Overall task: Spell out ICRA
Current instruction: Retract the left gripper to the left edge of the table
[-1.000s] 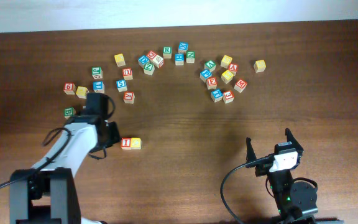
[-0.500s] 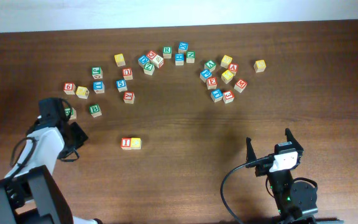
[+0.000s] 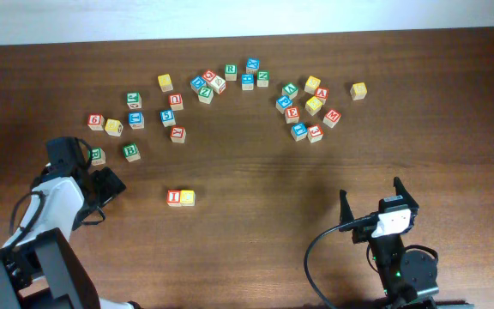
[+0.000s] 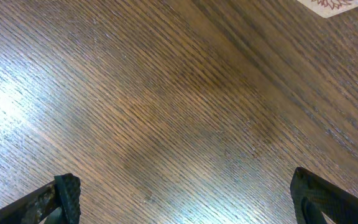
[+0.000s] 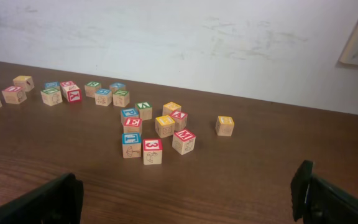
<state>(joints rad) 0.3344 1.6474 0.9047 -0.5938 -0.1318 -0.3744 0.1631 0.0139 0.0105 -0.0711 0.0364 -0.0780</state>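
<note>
The left pincer [image 4: 187,198] and right pincer [image 5: 186,196] both hung released and empty, the red "I" cube [image 3: 174,197] and yellow cube [image 3: 187,197] sat touching in the middle of the tabletop [image 3: 256,172], so the risk lay in plucking the green "R" cube [image 3: 231,71] from its crowded far row, where wide jaws might knock neighbours [image 3: 247,81].

Wooden table [image 3: 264,172]: scattered letter cubes [image 3: 292,112] (red I cube [image 3: 173,197] touching yellow cube [image 3: 187,197]).

Overhead: letter on the yellow cube [image 3: 187,197] beside the red "I" cube [image 3: 174,197] is too small to read. Green cube [image 3: 99,155] is partly hidden by the left arm [image 3: 63,184]. Left wrist: pale block [image 4: 335,5] cut off by the top edge.
</note>
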